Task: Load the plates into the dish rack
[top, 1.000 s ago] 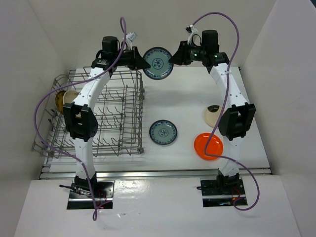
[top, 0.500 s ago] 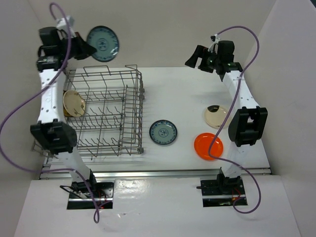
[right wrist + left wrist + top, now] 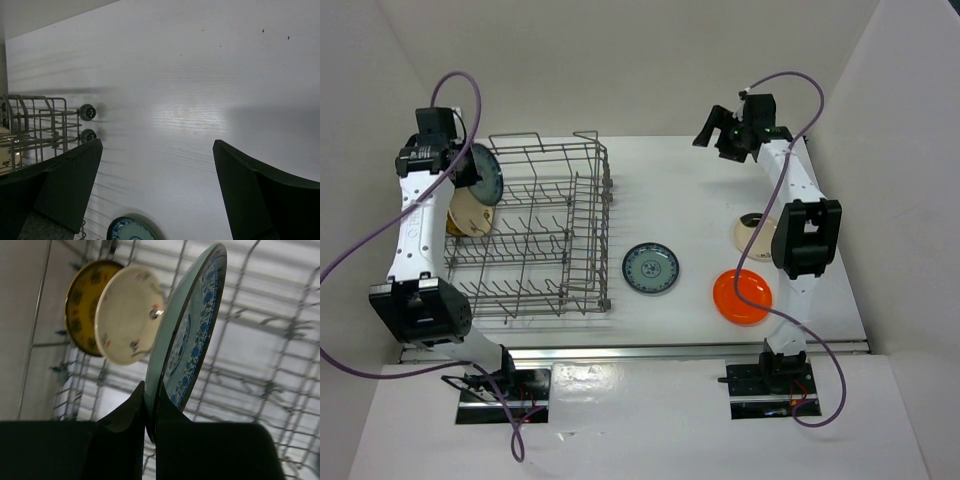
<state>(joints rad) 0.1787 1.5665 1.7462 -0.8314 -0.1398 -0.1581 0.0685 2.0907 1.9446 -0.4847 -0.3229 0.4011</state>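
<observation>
Left end effector (image 3: 149, 407) clamped on the rim of blue-green plate (image 3: 195, 325), held edge-on over dish rack (image 3: 588, 240), beside racked cream plate (image 3: 127, 315). Judged rigid, glazed, breakable; rim grip suits. Right end effector (image 3: 156, 150) wide open, empty.

dish rack (image 3: 592, 228): grey wire metal | blue-green plate (image 3: 192, 340): glossy | table (image 3: 200, 75): matt
</observation>
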